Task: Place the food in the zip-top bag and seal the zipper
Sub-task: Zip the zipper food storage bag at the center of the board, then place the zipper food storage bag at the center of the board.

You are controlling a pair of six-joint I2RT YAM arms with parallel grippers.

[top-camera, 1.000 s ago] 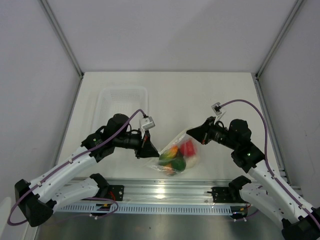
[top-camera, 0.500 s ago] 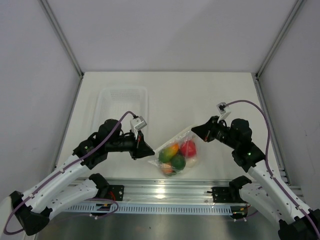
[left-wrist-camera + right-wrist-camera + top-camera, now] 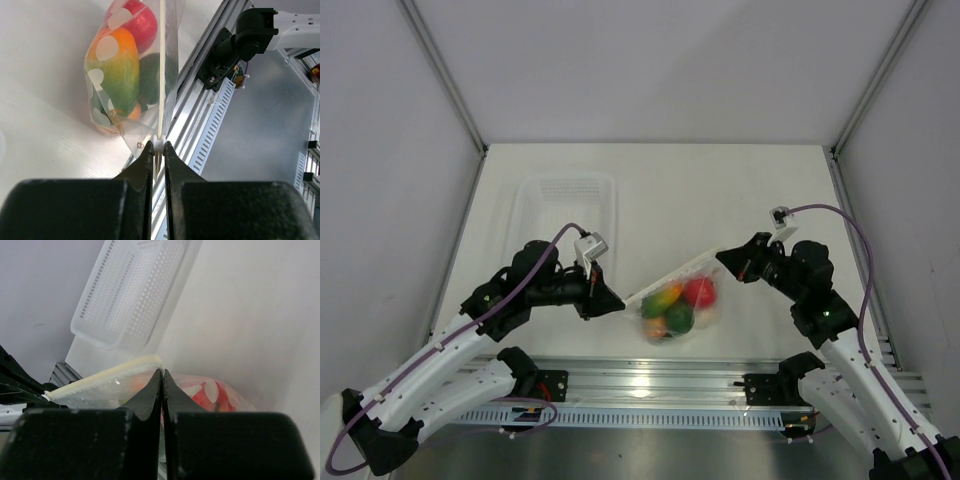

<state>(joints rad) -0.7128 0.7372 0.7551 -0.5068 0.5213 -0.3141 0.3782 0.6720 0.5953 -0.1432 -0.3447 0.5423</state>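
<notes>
**Two claws, one zipper pulled taut**

Over the worktop (image 3: 650,190) both my arms have swung outward in the past second, the left one back toward its own side and the right one away to the right. The white tray (image 3: 565,195) sits untouched behind the left arm.

The zip-top bag (image 3: 708,318) now hangs stretched between them, just short of the near rail. The food (image 3: 675,305) is bunched in its belly, with red, green and mango showing.

The zipper (image 3: 161,75) has gone from slack to a straight line. The left claw (image 3: 158,150) is pinched narrow on one end and the right claw (image 3: 162,372) is clamped on the other.

I judge loading done. The strip reads flat, but I can't confirm it is sealed along its full length.
</notes>
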